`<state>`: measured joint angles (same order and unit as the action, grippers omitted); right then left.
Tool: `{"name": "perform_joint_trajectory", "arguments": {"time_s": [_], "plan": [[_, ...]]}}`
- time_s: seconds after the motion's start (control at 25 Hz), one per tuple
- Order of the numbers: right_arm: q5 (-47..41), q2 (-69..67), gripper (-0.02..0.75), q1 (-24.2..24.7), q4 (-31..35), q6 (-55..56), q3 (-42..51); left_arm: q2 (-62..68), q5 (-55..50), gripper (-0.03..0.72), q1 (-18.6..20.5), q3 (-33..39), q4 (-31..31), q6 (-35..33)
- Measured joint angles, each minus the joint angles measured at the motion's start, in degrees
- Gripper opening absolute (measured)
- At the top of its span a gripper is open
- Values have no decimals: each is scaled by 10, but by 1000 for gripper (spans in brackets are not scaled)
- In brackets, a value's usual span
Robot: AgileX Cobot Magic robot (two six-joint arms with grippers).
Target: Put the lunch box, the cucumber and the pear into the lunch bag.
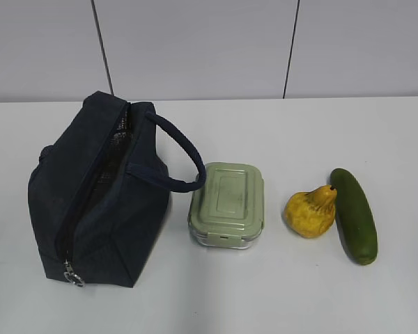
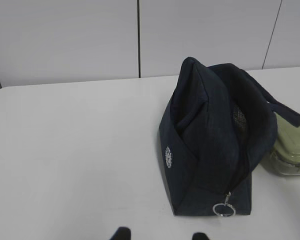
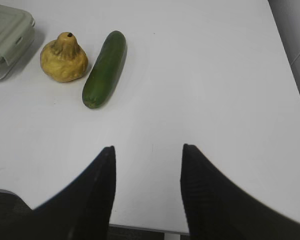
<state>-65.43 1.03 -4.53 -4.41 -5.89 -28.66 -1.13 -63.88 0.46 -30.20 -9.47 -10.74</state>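
Pincers both gape empty — right pincer (image 3: pixel 147 152) near cucumber (image 3: pixel 104 68), left pincer (image 2: pixel 159 233) before lunch bag (image 2: pixel 210 140).

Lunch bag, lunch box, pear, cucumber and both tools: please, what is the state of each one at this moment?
lunch bag: on the table, zipper open, mesh lining visible.
lunch box: on the table beside the bag, lid on.
pear: lying on the table, outside the bag, against the cucumber.
cucumber: lying flat on the table, outside the bag.
left tool: open, holding nothing.
right tool: open, holding nothing.
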Motion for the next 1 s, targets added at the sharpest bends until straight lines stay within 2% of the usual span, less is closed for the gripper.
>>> {"name": "perform_joint_trajectory", "arguments": {"time_s": [0.84, 1.0], "plan": [[-1, 0, 345, 0, 0, 0, 0, 0, 0, 238, 0, 0, -1, 0], [-1, 0, 345, 0, 0, 0, 0, 0, 0, 238, 0, 0, -22, 0]]}}
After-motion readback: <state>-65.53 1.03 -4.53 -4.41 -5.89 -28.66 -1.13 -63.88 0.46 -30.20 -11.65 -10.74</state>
